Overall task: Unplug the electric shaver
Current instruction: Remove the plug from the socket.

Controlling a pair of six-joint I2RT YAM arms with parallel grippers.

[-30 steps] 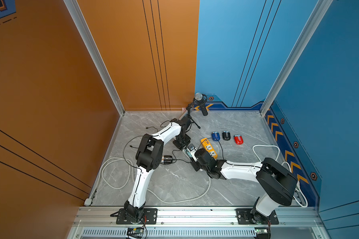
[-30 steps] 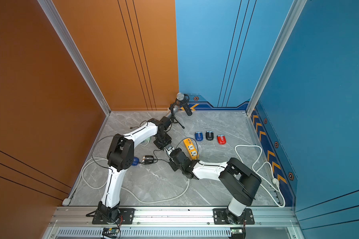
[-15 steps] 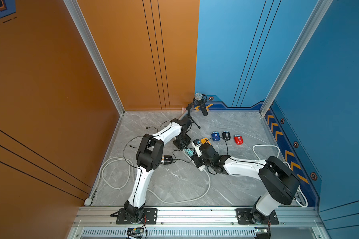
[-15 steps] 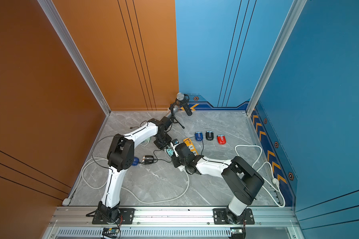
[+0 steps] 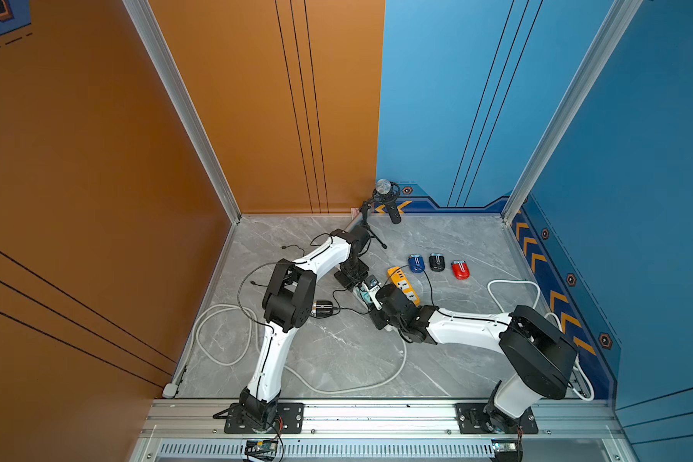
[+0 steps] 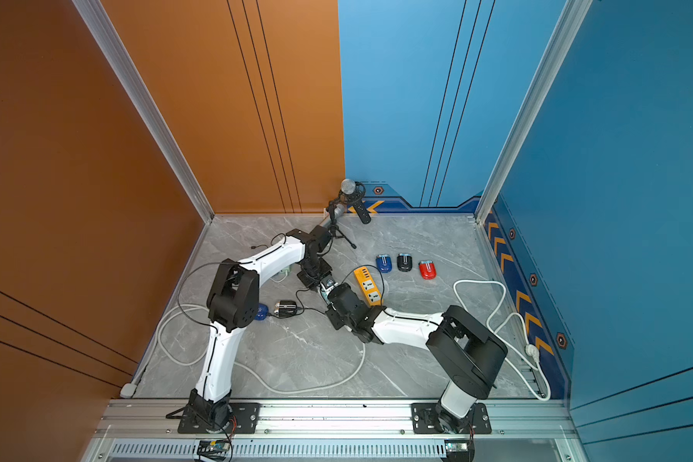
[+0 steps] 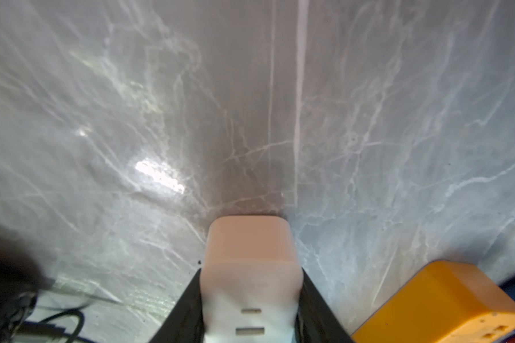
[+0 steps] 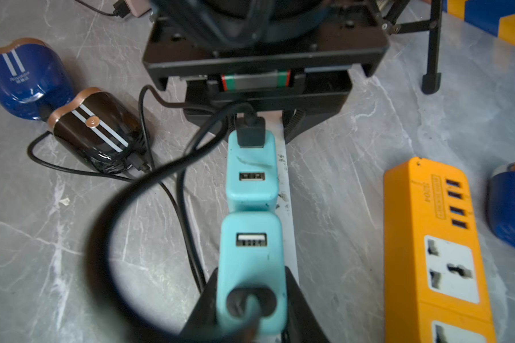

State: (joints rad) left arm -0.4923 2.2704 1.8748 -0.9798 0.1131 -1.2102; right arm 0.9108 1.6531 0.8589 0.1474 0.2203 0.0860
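Note:
The black electric shaver (image 8: 95,130) with copper trim lies on the marble floor (image 5: 337,352) beside a blue shaver (image 8: 24,80); it also shows in both top views (image 5: 323,309) (image 6: 285,309). Black cables lead from it toward two teal USB adapters on a white power strip (image 8: 289,190). My right gripper (image 8: 252,285) is shut on the nearer adapter (image 8: 252,258), which has a black cable in its end. I cannot tell whether its prongs are still seated. The far adapter (image 8: 252,175) carries a black USB plug (image 8: 250,130). My left gripper (image 7: 251,285) is shut on the strip's end (image 7: 250,246).
An orange power strip (image 5: 403,284) lies just right of the white one. Blue (image 5: 416,264), black (image 5: 437,262) and red (image 5: 460,269) shavers sit in a row behind it. A microphone on a tripod (image 5: 385,192) stands at the back wall. White cable (image 5: 217,340) loops over the floor.
My right gripper, still shut on the teal adapter, swung to the right half a second ago and has drawn back to about where it was. The left arm has not moved.

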